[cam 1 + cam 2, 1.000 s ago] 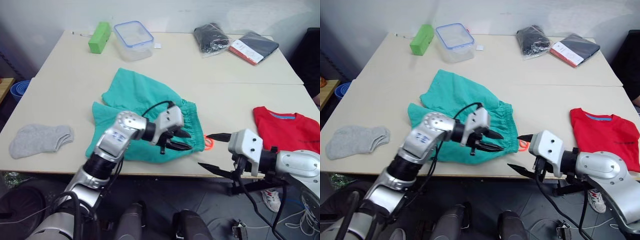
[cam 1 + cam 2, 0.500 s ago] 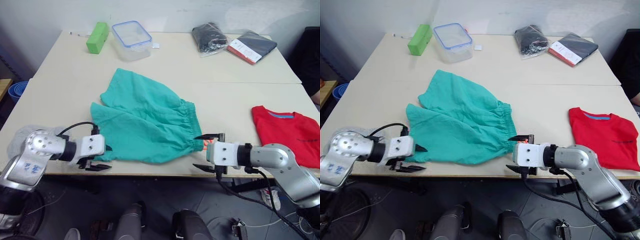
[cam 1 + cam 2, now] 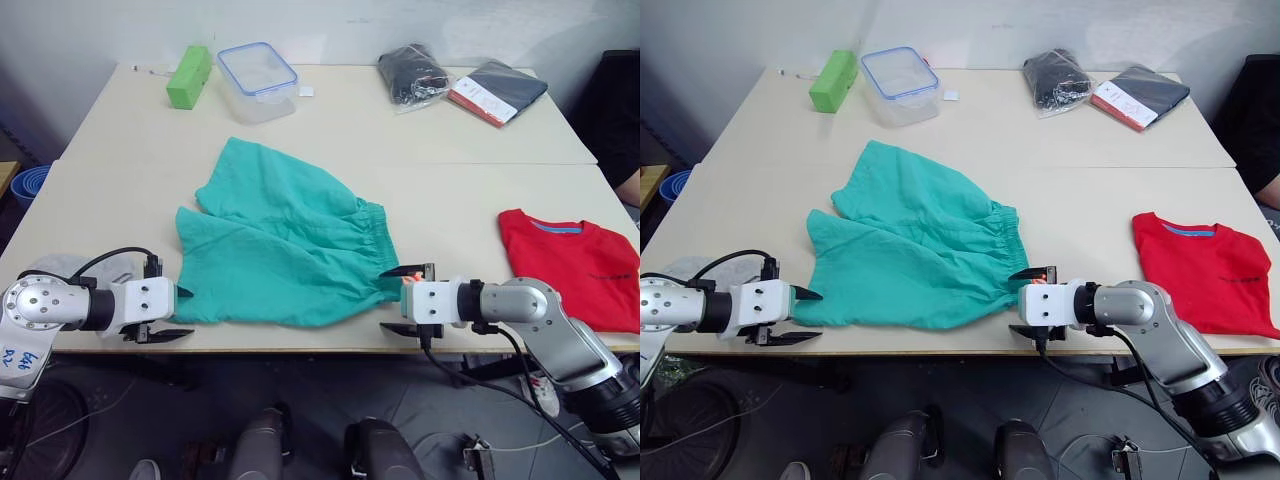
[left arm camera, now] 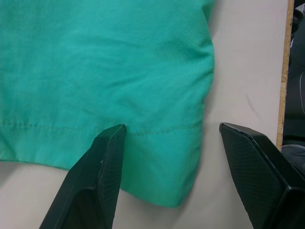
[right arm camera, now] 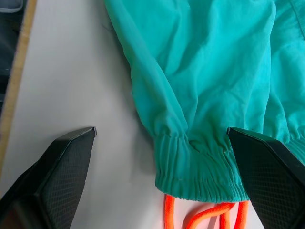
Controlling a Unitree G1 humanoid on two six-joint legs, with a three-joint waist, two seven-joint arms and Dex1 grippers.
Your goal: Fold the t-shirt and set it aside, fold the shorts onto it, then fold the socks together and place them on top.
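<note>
Teal-green cloth sits right at your near edge: the shorts (image 3: 285,250) lie spread and unfolded on the bench (image 3: 130,190), hem corner toward the near-left, elastic waistband toward the near-right. Your left gripper (image 3: 165,313) is at the near edge with its fingers apart, and the left wrist view shows the hem corner lying between them, not yet pinched. Your right gripper (image 3: 408,299) is also spread wide at the near edge, the waistband corner and the orange drawstring (image 5: 205,213) sitting inside the gap — nothing clamped there either.

Judging by this, you are lined up for the first fold of the shorts, one corner per hand; closing on both corners looks like the next call.

Further right, near the right edge, the red t-shirt (image 3: 570,262) lies folded and set aside, so that step looks done. The socks (image 3: 680,268) show as a grey patch at the near-left corner behind your left arm, untouched. Along the far edge sit a green block (image 3: 188,76), a clear lidded box (image 3: 257,80) and some dark packets (image 3: 414,72)
</note>
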